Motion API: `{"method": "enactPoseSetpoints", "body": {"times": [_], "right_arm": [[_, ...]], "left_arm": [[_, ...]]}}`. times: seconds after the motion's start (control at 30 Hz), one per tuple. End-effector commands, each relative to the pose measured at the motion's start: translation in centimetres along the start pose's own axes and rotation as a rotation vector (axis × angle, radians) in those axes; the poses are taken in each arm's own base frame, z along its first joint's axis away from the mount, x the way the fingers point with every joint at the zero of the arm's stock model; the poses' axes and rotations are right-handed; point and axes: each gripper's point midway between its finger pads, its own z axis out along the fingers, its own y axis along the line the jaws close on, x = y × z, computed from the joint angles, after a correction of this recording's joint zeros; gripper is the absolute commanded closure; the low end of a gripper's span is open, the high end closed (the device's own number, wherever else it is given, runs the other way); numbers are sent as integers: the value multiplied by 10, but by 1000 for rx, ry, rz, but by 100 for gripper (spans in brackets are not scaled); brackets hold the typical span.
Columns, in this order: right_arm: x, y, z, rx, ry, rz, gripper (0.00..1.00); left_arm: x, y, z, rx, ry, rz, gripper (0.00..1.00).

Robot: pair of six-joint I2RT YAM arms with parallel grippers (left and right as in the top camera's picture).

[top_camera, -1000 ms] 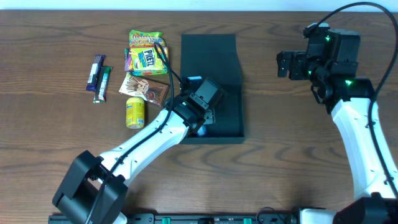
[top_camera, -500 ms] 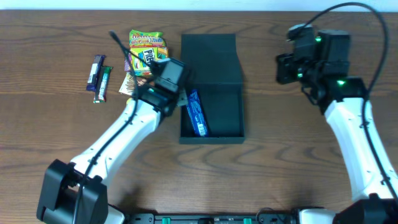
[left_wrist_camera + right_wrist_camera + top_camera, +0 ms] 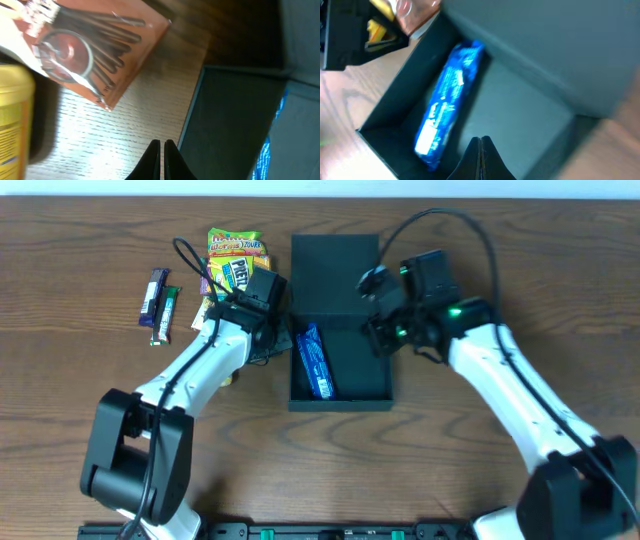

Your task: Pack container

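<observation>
Container sits at the middle of the wooden worktop, a dark teal box with its hinged flap lid folded open on the far side. Inside, a blue snack pack lies lengthwise against the left wall, and the rest of the floor is bare.

The left end effector is just outside the container's left wall, low over the worktop. Its fingers are pressed together with nothing between them, as the left wrist view shows. In that view a brown packet printed with chocolate sticks lies just beyond the fingertips, and a yellow can is at the left edge.

The right end effector is over the far right part of the container, near the hinge. Its fingers are also fully closed and carry nothing. The right wrist view looks down past the tips into the box at the blue pack.

Left of the container, a colourful sweets bag lies farthest away, with a pretzel pack just nearer and partly covered by the left arm. Well to the left, two slim bars lie side by side: a dark purple one and a green one.
</observation>
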Motion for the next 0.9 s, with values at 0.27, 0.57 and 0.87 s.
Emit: {"method": "enactPoseSetpoints", "body": {"times": [0.27, 0.57, 0.87], "right_arm": [[45, 28, 69, 9, 222, 161, 99], [65, 19, 91, 82, 292, 272, 99], [74, 35, 104, 68, 327, 231, 99]], "left_arm": [[3, -15, 17, 77, 62, 42, 95], [4, -17, 17, 87, 67, 50, 94], [3, -18, 17, 91, 61, 50, 94]]}}
